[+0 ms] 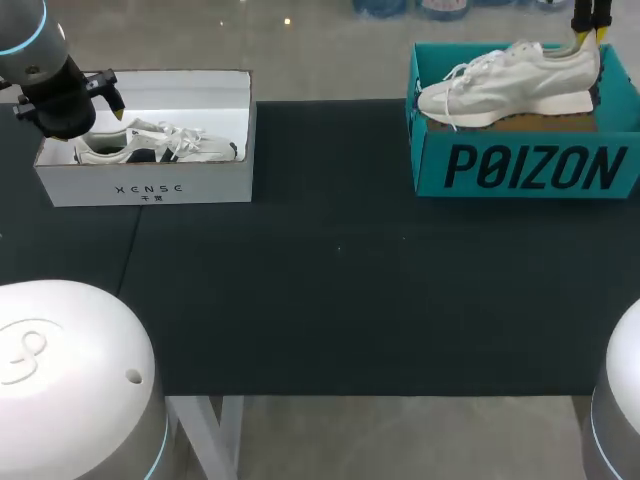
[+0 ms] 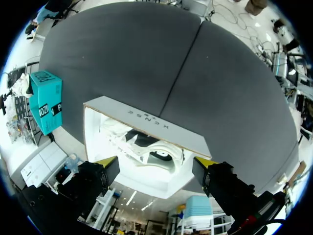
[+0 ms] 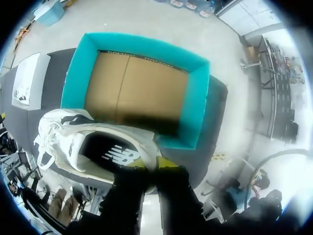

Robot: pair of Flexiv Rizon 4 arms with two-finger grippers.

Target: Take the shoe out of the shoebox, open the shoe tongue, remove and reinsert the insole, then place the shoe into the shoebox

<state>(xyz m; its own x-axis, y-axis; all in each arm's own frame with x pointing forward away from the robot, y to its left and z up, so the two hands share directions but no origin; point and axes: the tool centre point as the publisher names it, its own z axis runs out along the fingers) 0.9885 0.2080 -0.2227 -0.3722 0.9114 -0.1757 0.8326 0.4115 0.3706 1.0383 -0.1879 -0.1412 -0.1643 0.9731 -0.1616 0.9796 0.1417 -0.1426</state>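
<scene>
Well, bold dark lettering runs across the front wall of the teal cardboard shoebox [image 1: 525,165] at two o'clock. Small dark print marks the white cardboard shoebox [image 1: 150,185] at ten o'clock. The white lace-up sneaker [image 1: 505,85] hangs over the teal box, long axis side to side, toe towards nine o'clock, a logo on its dark insole. The right gripper [image 3: 150,163] pinches its heel collar, fingers nearly together. The left gripper [image 2: 156,164] hovers spread wide over the white box, gripping nothing, above a second white sneaker with dark patches [image 2: 142,144].
</scene>
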